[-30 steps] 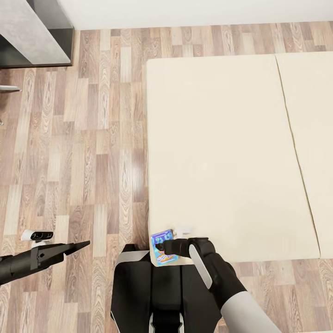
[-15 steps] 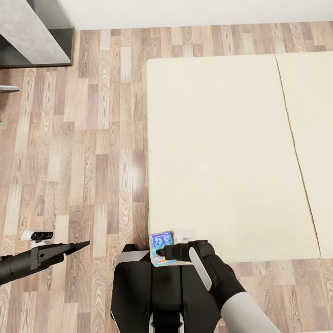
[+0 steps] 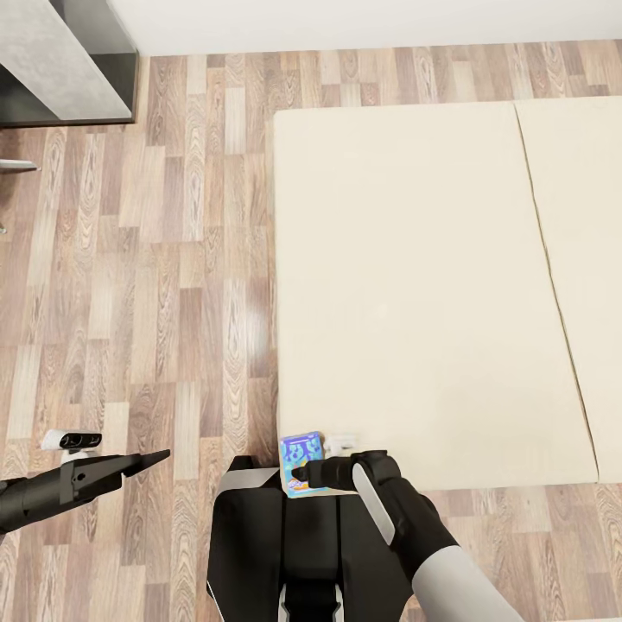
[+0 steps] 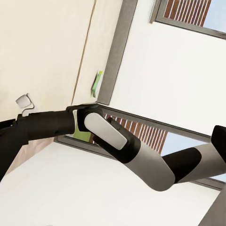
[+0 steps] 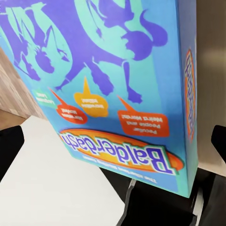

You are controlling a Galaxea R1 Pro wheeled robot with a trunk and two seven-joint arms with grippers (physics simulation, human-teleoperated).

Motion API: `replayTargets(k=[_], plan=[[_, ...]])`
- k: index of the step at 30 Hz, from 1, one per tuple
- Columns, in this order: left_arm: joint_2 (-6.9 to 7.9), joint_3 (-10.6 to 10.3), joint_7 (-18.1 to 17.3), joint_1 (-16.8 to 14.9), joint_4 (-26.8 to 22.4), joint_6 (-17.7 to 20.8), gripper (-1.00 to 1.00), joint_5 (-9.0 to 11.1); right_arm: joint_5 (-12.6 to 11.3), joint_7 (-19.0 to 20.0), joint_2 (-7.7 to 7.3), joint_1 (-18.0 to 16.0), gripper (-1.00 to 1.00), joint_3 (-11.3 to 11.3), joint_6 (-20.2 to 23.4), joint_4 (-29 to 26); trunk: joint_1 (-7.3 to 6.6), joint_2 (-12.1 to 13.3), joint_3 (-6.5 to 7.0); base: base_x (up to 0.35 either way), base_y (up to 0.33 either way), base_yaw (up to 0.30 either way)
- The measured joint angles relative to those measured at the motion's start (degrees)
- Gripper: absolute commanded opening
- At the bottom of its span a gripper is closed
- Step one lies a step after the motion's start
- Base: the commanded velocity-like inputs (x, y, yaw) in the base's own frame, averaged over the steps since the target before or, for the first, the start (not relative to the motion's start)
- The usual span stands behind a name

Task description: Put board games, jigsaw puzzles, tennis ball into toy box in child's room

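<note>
One blue board game (image 3: 302, 451), printed "Balderdash" (image 5: 117, 94), sits at the near left corner of the cream bed (image 3: 415, 285). My right gripper (image 3: 300, 473) hovers over its near end, open. In the right wrist view its fingers (image 5: 10, 146) straddle the box with a gap on each side. My left gripper (image 3: 154, 456) hangs over the floor to the left, away from the bed, and looks open. A green flat box (image 4: 98, 83) lies far off on the bed by the grey headboard (image 4: 117, 52). The toy box, jigsaw puzzles and tennis ball are out of view.
Wood floor (image 3: 173, 285) runs left of the bed. The table's corner (image 3: 60, 60), pale grey on top with a dark side, is at the far left. The bed's seam (image 3: 553, 285) runs along the right. My own dark base (image 3: 285, 544) is just below the bed corner.
My right gripper tip has slid a little left and toward my base over the blue box, and the box has shifted slightly. The left arm has barely moved.
</note>
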Motion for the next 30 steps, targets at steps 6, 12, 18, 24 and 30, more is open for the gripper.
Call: replayTargets(k=[6, 12, 18, 24, 30], plan=[[0.0, 0.0, 0.0, 0.0, 0.0, -0.01, 1.0, 0.0, 0.0, 0.0, 0.0, 0.0, 1.0, 0.01, 0.0, 0.0, 0.0, 0.0, 0.0, 0.0, 0.031, 0.0], [0.0, 0.0, 0.0, 0.0, 0.0, -0.02, 1.0, 0.0, 0.04, 0.0, 0.0, 0.0, 1.0, 0.01, 0.0, 0.0, 0.0, 0.0, 0.0, 0.0, 0.005, 0.0], [0.0, 0.0, 0.0, 0.0, 0.0, -0.03, 1.0, 0.0, 0.06, 0.0, 0.0, 0.0, 1.0, 0.01, 0.0, 0.0, 0.0, 0.0, 0.0, 0.0, 0.009, 0.0], [0.0, 0.0, 0.0, 0.0, 0.0, 0.0, 1.0, 0.0, 0.03, 0.0, 0.0, 0.0, 1.0, 0.01, 0.0, 0.0, 0.0, 0.0, 0.0, 0.0, 0.042, 0.0], [0.0, 0.0, 0.0, 0.0, 0.0, -0.02, 1.0, 0.0, 0.02, 0.0, 0.0, 0.0, 1.0, 0.01, 0.0, 0.0, 0.0, 0.0, 0.0, 0.0, 0.011, 0.0]])
